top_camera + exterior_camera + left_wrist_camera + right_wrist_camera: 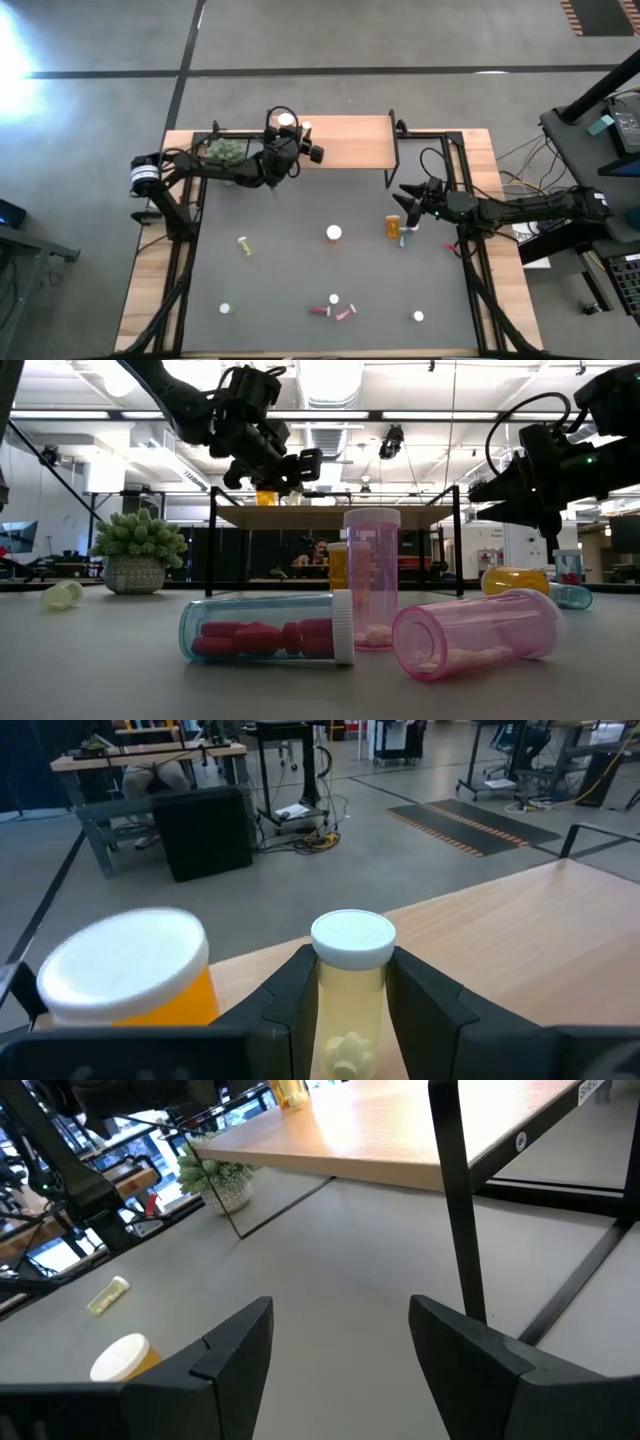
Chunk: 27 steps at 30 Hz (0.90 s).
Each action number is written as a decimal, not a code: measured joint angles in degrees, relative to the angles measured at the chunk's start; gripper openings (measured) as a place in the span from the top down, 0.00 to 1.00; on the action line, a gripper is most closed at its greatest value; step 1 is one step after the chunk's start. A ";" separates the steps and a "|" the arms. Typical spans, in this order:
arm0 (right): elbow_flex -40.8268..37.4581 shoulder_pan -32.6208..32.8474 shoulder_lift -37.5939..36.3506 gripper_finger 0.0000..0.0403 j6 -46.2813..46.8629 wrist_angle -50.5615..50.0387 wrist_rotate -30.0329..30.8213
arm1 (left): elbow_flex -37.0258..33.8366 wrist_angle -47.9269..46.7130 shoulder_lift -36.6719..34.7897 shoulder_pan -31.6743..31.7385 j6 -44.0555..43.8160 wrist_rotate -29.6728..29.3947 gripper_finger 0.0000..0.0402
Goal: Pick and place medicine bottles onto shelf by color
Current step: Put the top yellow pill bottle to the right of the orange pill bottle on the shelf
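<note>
We see the left gripper clamping a white-capped yellowish bottle above the light-wood shelf; the right gripper hangs spread, empty.

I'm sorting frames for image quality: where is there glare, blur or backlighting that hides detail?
High view: a blown-out glare patch sits on the floor at the left edge. Low view: bright ceiling lights leave both arms as dark silhouettes, though the pink bottles up front are sharp. Left wrist view: the orange bottle beside the held yellow bottle is soft, too close to focus.
</note>
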 joint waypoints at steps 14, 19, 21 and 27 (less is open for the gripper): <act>-0.01 0.00 0.00 0.44 -0.01 0.00 -0.01 | 0.25 0.96 2.27 0.38 -2.92 -0.30 0.78; 0.00 0.00 0.00 0.44 -0.02 -0.02 -0.02 | 0.21 1.37 2.34 0.66 -2.92 -0.27 0.77; -0.01 0.00 0.00 0.44 -0.02 0.00 -0.01 | 0.21 1.40 2.36 0.84 -2.94 -0.26 0.77; 0.00 0.00 0.00 0.44 -0.01 -0.02 -0.02 | 0.17 1.35 2.36 1.14 -2.94 -0.25 0.77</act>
